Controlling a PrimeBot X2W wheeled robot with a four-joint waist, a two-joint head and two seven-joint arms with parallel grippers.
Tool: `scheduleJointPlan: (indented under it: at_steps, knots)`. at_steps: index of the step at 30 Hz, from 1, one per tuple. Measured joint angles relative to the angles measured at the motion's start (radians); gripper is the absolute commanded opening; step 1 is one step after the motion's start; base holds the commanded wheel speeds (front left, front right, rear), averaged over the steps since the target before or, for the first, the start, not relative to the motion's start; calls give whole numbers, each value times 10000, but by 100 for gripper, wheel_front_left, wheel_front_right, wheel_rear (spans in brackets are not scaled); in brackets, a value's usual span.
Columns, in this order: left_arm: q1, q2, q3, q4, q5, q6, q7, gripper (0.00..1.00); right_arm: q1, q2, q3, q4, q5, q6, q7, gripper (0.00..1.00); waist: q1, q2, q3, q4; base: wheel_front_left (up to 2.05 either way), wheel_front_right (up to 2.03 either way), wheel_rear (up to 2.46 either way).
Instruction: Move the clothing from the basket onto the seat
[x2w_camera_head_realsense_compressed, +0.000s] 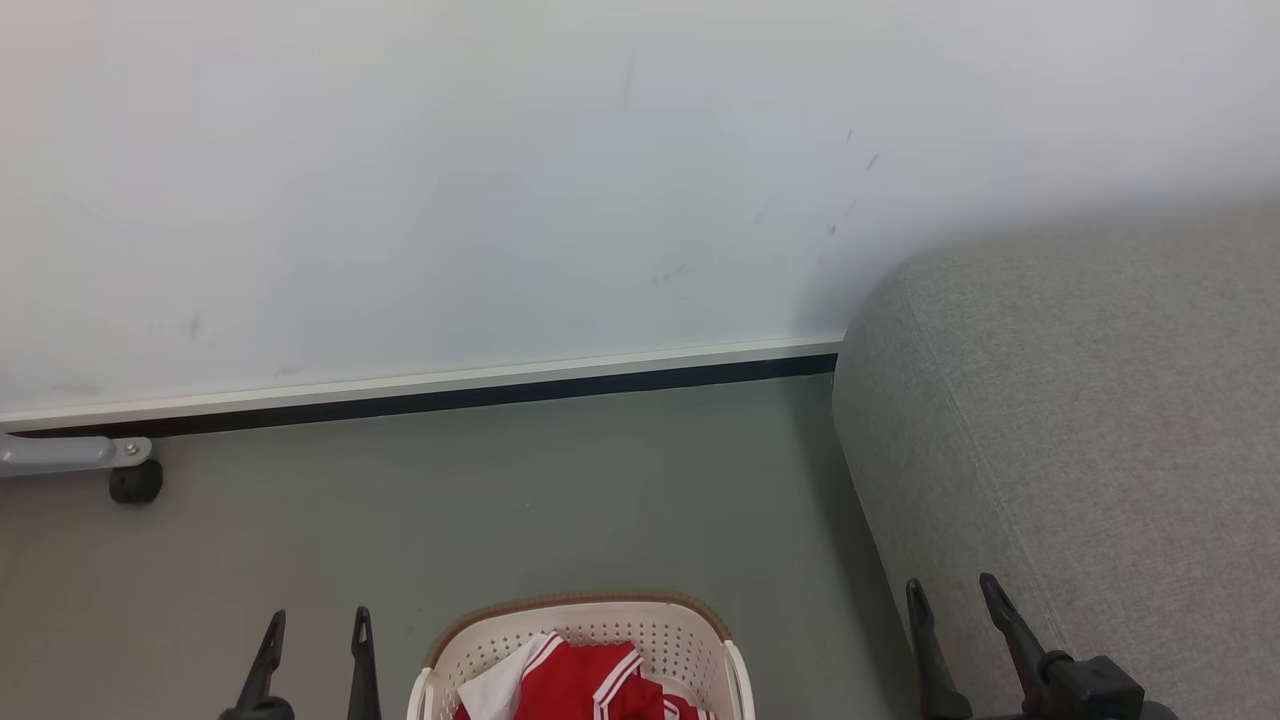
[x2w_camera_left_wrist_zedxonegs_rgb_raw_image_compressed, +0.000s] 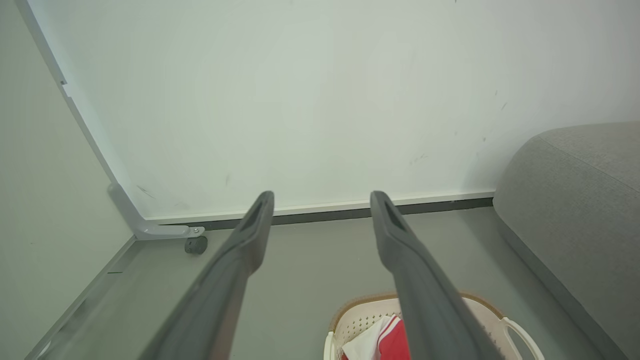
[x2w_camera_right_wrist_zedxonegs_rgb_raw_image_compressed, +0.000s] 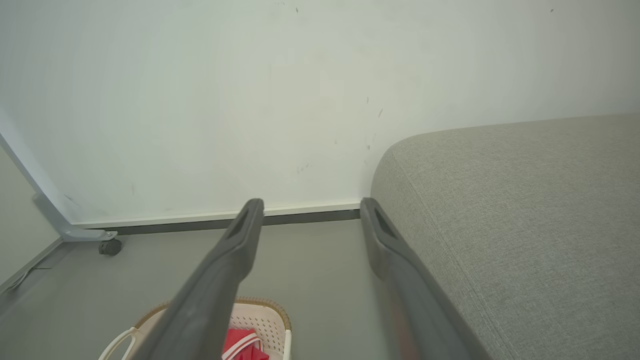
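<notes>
The cream-white basket (x2w_camera_head_realsense_compressed: 690, 640) with a brown rim stands on the floor at the bottom middle of the head view. Red clothing (x2w_camera_head_realsense_compressed: 575, 680) with white stripes and a white panel lies inside it. The large grey seat (x2w_camera_head_realsense_compressed: 1090, 430) fills the right side. My left gripper (x2w_camera_head_realsense_compressed: 315, 622) is open to the left of the basket, above the floor, holding nothing. My right gripper (x2w_camera_head_realsense_compressed: 950, 592) is open in front of the seat's side. The left wrist view shows the basket (x2w_camera_left_wrist_zedxonegs_rgb_raw_image_compressed: 360, 320) and clothing (x2w_camera_left_wrist_zedxonegs_rgb_raw_image_compressed: 392, 342) below the open fingers (x2w_camera_left_wrist_zedxonegs_rgb_raw_image_compressed: 255, 225).
A white board or wall panel (x2w_camera_head_realsense_compressed: 450, 200) stands behind, with a dark gap at its base. A grey bracket with a black caster (x2w_camera_head_realsense_compressed: 135, 482) sits at the far left. Grey floor (x2w_camera_head_realsense_compressed: 560, 490) lies between basket and panel.
</notes>
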Motion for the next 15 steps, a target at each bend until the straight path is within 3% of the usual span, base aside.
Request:
scheduleJointPlan:
  at_steps: [15]
  knots:
    - [4, -17, 38, 56, 0, -96, 0, 100, 0, 2, -44, 33, 0, 0, 0, 100, 0, 0, 45, -9, 0, 0, 0]
